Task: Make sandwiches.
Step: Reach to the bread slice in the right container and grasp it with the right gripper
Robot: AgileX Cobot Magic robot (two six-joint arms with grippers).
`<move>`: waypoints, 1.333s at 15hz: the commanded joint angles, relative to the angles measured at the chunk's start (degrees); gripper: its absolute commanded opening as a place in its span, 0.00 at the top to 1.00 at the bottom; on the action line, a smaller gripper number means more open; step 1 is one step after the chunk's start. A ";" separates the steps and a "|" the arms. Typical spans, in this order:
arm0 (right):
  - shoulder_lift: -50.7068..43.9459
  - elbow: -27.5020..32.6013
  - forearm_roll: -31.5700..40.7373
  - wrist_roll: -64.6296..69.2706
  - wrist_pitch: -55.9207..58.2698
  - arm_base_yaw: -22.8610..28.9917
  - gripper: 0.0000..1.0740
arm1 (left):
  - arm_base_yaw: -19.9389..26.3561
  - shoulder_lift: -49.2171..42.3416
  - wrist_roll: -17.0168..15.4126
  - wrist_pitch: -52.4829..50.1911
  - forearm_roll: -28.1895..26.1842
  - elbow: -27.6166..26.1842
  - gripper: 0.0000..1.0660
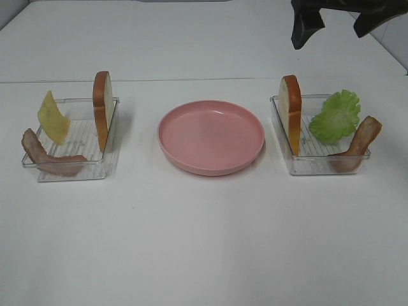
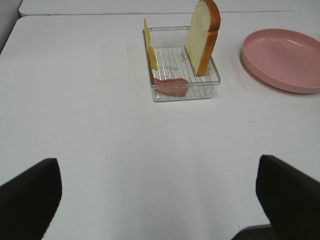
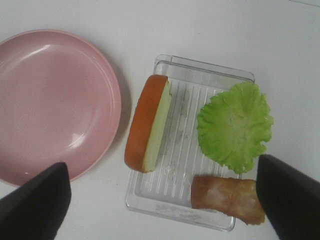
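The left clear tray (image 1: 95,169) holds an upright bread slice (image 1: 102,108), a yellow cheese slice (image 1: 53,116) and a bacon strip (image 1: 48,156). My left gripper (image 2: 160,205) is open and empty, well short of that tray (image 2: 185,94), its bread (image 2: 202,35), cheese (image 2: 150,50) and bacon (image 2: 170,86). In the right tray (image 1: 319,167) stand another bread slice (image 1: 291,111), a lettuce leaf (image 1: 336,115) and a bacon strip (image 1: 357,145). My right gripper (image 1: 338,19) hangs open high above this tray (image 3: 200,70), over bread (image 3: 147,125), lettuce (image 3: 235,125) and bacon (image 3: 227,197).
An empty pink round plate (image 1: 210,136) sits between the two trays on the white table (image 1: 204,242); it also shows as the plate (image 2: 285,57) beside the left tray and the plate (image 3: 50,100) beside the right one. The left arm is out of the exterior view.
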 commanded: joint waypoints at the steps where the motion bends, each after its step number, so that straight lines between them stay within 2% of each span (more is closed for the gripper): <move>1: 5.67 -4.76 -0.23 0.97 0.86 0.06 0.10 | 0.34 -0.92 0.11 -0.23 -0.17 0.11 0.05; 4: 10.83 -6.99 -0.74 1.49 0.57 0.06 0.10 | 0.34 -0.92 0.11 -0.23 -0.17 0.11 0.05; 11: 20.63 -7.10 -1.49 1.89 -0.63 0.06 0.10 | 0.34 -0.92 0.11 -0.23 -0.17 0.11 0.05; 12: 21.43 -7.10 -1.38 2.23 -0.63 0.06 0.20 | 0.34 -0.92 0.11 -0.23 -0.17 0.11 0.05; 13: 21.49 -7.10 -1.09 2.23 -0.57 0.06 0.24 | 0.34 -0.92 0.11 -0.23 -0.17 0.11 0.05; 15: 21.94 -7.10 -0.06 2.23 0.06 0.06 0.52 | 0.34 -0.92 0.11 -0.23 -0.17 0.11 0.05; 16: 21.94 -7.10 0.46 2.12 0.17 0.06 0.60 | 0.34 -0.92 0.11 -0.23 -0.17 0.11 0.05; 17: 21.77 -7.10 0.86 2.01 0.52 0.06 0.92 | 0.34 -0.92 0.11 -0.23 -0.17 0.11 0.05; 19: 21.60 -7.10 0.86 1.32 1.43 0.06 1.00 | 0.34 -0.92 0.11 -0.23 -0.17 0.11 0.05; 20: 21.54 -7.10 0.86 0.63 2.06 0.06 1.00 | 0.34 -0.92 0.11 -0.23 -0.17 0.11 0.05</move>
